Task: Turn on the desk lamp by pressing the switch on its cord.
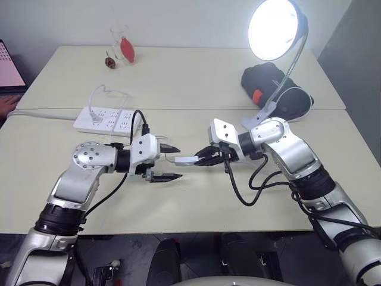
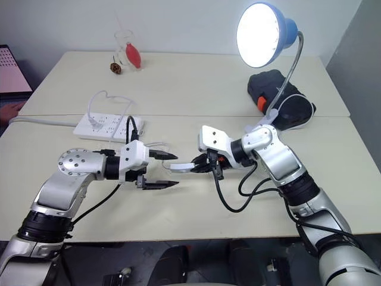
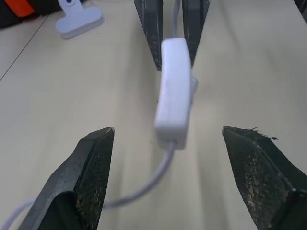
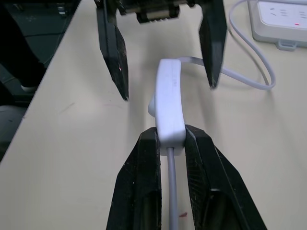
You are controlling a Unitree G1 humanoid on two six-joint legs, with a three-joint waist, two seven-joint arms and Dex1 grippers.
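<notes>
Near the front edge of the desk (image 1: 196,214), midway between the two arms, the switch (image 1: 186,159) is held well above the surface. The right claw (image 4: 171,139) is clamped on one end of it, fingers pinching the white casing where the cord (image 4: 171,191) leaves it. The left claw (image 3: 168,139) faces it with its fingers spread wide apart, one on each side of the switch's free end and touching neither side. From that end the cord runs on toward the power strip (image 1: 107,119) near the desk's left side.

The desk lamp (image 2: 262,33), clipped at the right by the seam where two desks meet, is glowing brightly, so the press looks done and the task essentially complete.

The main risk now is undoing it. If the left claw closes again on the casing it could press the button a second time and turn the light off. If the right arm pulls while gripping, the thin cord could tug the plug at the strip or drag on the lamp's clip (image 3: 79,21). Letting go carelessly would drop the switch onto the desk, probably harmlessly.
</notes>
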